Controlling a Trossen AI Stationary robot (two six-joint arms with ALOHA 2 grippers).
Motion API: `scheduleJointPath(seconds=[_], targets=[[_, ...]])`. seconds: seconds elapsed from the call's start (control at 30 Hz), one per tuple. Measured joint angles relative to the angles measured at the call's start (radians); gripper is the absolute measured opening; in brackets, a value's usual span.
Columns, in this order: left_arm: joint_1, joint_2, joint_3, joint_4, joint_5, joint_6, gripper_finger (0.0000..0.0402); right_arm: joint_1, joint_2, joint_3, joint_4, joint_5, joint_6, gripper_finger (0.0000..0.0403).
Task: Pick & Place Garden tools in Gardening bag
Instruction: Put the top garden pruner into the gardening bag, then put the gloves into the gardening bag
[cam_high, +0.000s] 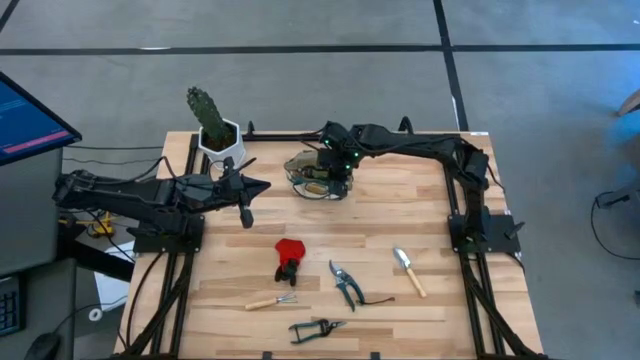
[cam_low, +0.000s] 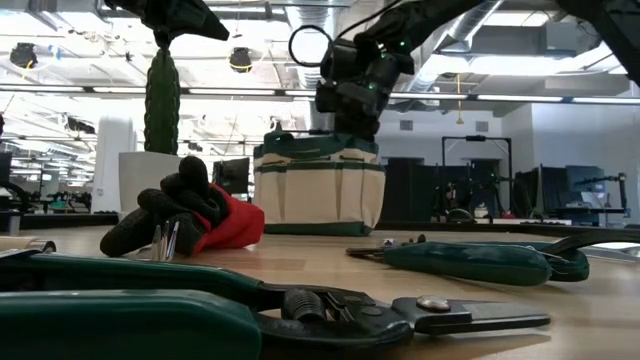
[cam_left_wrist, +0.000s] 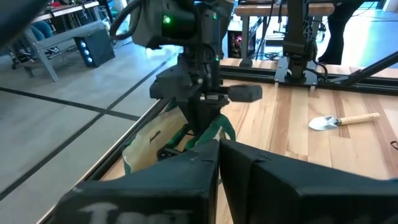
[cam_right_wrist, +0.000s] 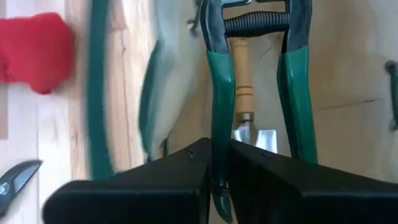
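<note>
Directly above the canvas bag (cam_high: 312, 176) at the counter's (cam_high: 430, 215) far edge: right tool (cam_right_wrist: 217, 163) pinching one green handle of pruning shears (cam_right_wrist: 255, 93), hand fork beneath in the bag. Beside the cactus pot (cam_high: 220, 140): left tool (cam_high: 245, 215) pressed together, empty. Nearer: red glove (cam_high: 290, 252), rake (cam_high: 272, 301), more shears (cam_high: 346, 284).

Robotics lab / open-plan workshop floor. Wood-slat bench (cam_high: 420, 215) on a black frame, w/ two arms bolted at its left & right edges. Grey floor w/ dark tape lines (cam_high: 300, 48). Lit monitor (cam_high: 25, 115) off the bench's left edge. Low view: exposed ceiling ducts, strip lights (cam_low: 560, 98), more desks & rigs behind (similar stations, prob.). Left wrist view: chairs (cam_left_wrist: 43, 43), equipment racks.
</note>
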Motion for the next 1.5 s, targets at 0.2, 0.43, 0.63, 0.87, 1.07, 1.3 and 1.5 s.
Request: scheduleJointPath(seconds=[0.2,0.43,0.63,0.87,1.07,1.3,1.5], targets=[[0.000,0.000,0.000,0.000,0.000,0.000,0.0004,-0.012,-0.002,0.001,-0.029,0.002,-0.006,0.0018],[0.000,0.000,0.000,0.000,0.000,0.000,0.0004,-0.022,-0.002,0.001,-0.076,0.003,-0.005,0.0018],[0.000,0.000,0.000,0.000,0.000,0.000,0.0004,-0.026,-0.002,0.001,-0.076,0.003,-0.003,0.0019],[0.000,0.000,0.000,0.000,0.000,0.000,0.0004,-0.026,-0.002,0.001,-0.071,0.003,0.009,0.0036],[0.000,0.000,0.000,0.000,0.000,0.000,0.0004,-0.026,-0.002,0.001,-0.071,0.003,0.006,0.0068],[0.000,0.000,0.000,0.000,0.000,0.000,0.0004,-0.028,-0.015,0.003,-0.067,0.004,0.005,0.0075],[0.000,0.000,0.000,0.000,0.002,0.000,0.0004,-0.041,-0.015,0.115,-0.117,0.005,0.005,0.0075]])
